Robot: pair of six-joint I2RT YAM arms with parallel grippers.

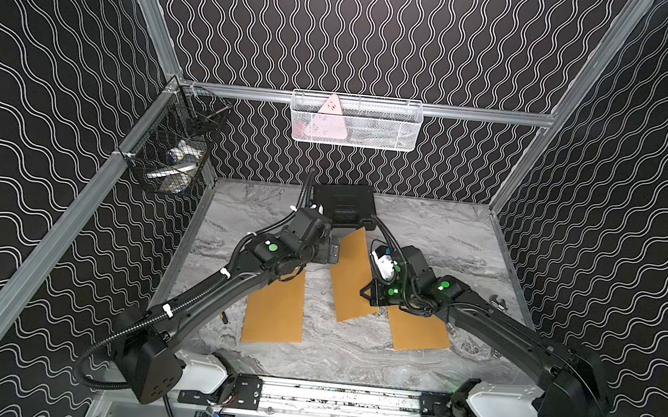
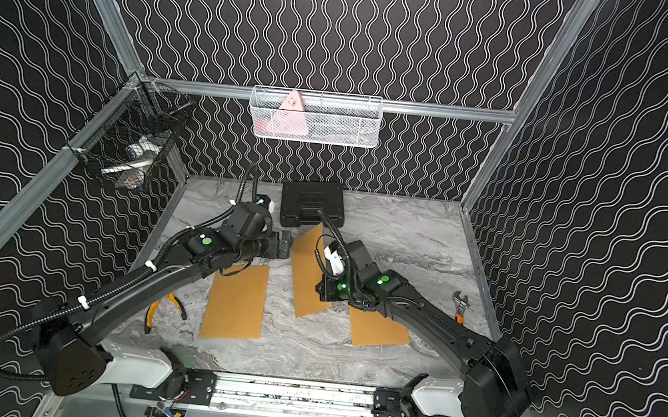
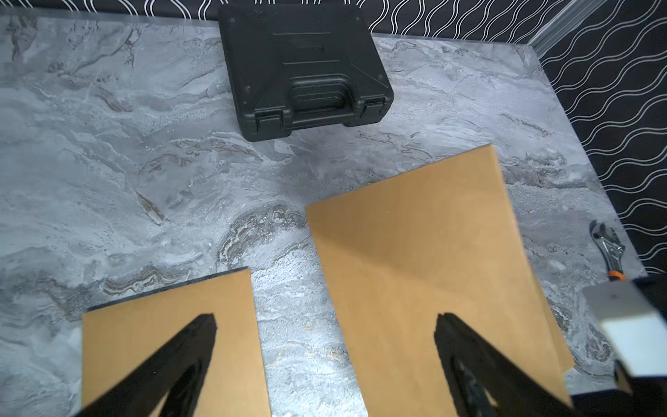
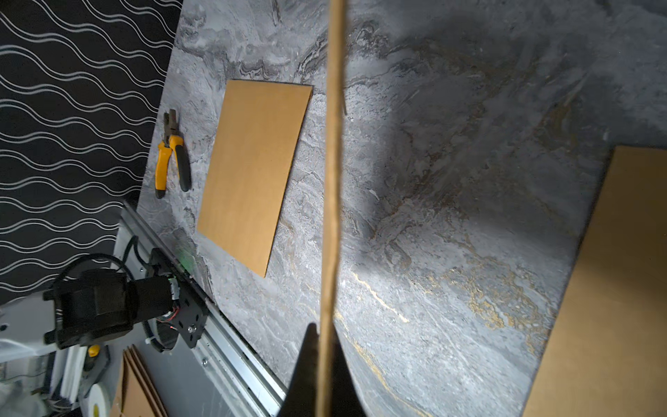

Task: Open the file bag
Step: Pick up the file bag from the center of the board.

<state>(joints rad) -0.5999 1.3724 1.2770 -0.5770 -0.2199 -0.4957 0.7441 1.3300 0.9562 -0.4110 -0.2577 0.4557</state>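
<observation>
Three file bags show in both top views. The middle file bag (image 1: 352, 278) is pinched at its side by my right tool (image 1: 365, 294). In a top view I get the pliers (image 2: 166, 310) whole beside my left arm.

Left wrist: my left tool (image 3: 325, 321) is released, its fingers spread wide. The black case (image 3: 303, 72) lies ahead of it, and the wrench (image 3: 610, 249) has its handle hidden.

Right wrist: the right tool is clenched on that bag, which I see only edge-on as a thin strip. The tool's body is cropped.

Marks on the pink triangle (image 1: 328, 119) are too small for me to read.
</observation>
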